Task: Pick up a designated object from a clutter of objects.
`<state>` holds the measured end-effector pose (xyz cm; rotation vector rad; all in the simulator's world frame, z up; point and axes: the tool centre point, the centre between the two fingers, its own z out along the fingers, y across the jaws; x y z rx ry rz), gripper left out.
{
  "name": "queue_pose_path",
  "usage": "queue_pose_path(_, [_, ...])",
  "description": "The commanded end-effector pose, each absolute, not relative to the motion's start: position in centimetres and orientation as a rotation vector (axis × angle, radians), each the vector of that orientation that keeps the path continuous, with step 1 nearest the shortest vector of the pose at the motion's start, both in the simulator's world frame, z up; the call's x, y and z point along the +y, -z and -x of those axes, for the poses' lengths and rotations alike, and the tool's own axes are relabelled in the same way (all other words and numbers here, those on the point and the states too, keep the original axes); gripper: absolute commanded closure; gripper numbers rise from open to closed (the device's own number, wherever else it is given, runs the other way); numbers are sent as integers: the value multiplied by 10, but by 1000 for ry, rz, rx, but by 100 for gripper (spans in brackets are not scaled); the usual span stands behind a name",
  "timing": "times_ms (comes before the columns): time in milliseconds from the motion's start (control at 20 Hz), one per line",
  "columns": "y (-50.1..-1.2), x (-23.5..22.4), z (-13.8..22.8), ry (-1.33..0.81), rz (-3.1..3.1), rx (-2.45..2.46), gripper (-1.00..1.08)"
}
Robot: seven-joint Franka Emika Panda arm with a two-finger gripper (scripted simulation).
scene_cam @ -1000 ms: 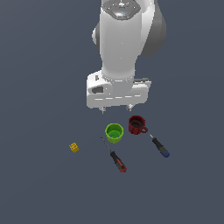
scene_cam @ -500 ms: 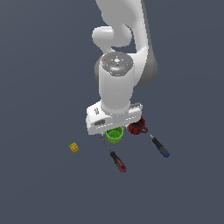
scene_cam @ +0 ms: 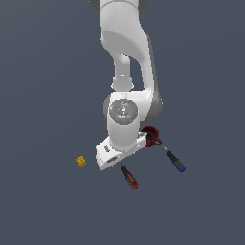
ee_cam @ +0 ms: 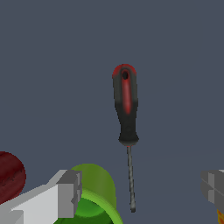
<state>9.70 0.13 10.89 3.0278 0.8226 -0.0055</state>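
A: Left to right in the exterior view?
B: Yellow block (scene_cam: 81, 161) alone, well apart. Then the arm's hand, low over the clutter. Red-tipped screwdriver (scene_cam: 129, 176) lies flat just beside it, red mug (scene_cam: 151, 136) behind, blue-tipped screwdriver (scene_cam: 175, 160) rightmost.
A: Gripper (ee_cam: 142, 190)?
B: Spread wide, holding nothing. In the wrist view the screwdriver's shaft tip sits between the fingers (ee_cam: 70, 194), green cup (ee_cam: 94, 192) by one finger.

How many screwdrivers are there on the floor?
2. The red-tipped screwdriver lies just below the gripper in the exterior view. The blue-tipped screwdriver lies toward the exterior view's right, near the dark red mug. The arm could hide more.
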Motion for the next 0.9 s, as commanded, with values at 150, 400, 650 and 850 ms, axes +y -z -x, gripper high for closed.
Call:
queue_pose_path(150, [-79,-1,-103,1,-3001,925,-92])
queue_pose_path(400, [-66,-1,-104,0,-2989,965,-92])
queue_pose_path(650, [-64,-1,-104,2,-2991,963,-92])
queue_pose_path(850, [-53,-1,-104,2,-2990,965,-92])
